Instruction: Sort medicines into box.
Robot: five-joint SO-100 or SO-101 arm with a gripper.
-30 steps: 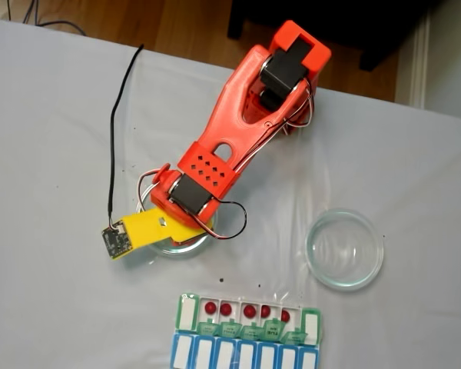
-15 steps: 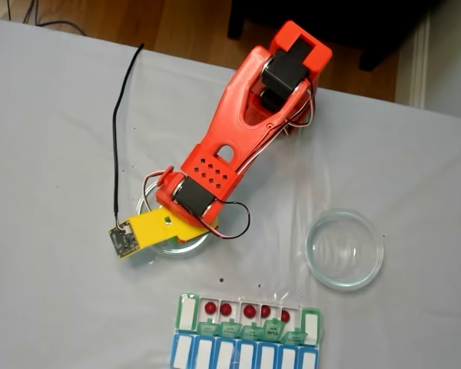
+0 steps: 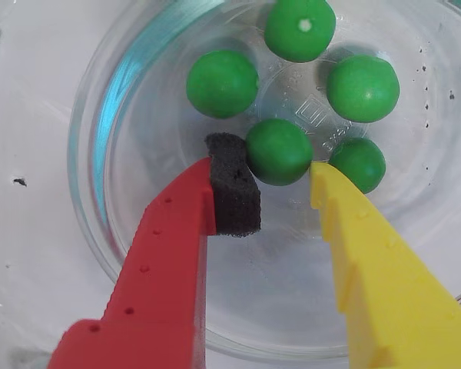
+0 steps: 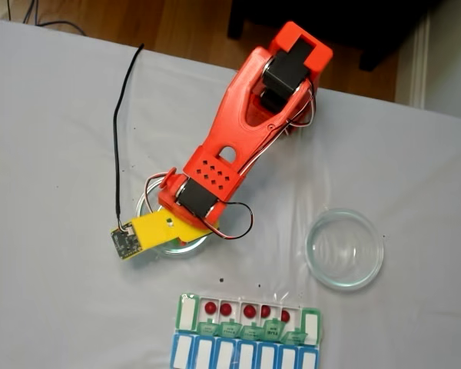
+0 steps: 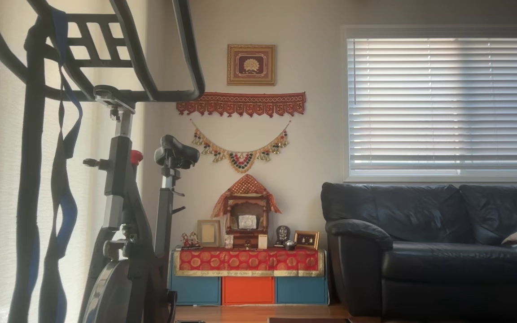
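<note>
Arm: we see our orange arm (image 4: 242, 131) reaching from the table's far side down toward the lower left in the fixed view.
Gripper: our gripper (image 3: 273, 173) points downward, its jaws parted.
Fingers: we see a red finger (image 3: 165, 261) carrying a black foam pad (image 3: 234, 184), and a yellow finger (image 3: 376, 269) opposite.

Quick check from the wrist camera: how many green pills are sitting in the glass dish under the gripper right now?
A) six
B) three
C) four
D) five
D: the wrist view shows five green pills in the glass dish, one of them between the open fingers of the gripper.
</note>
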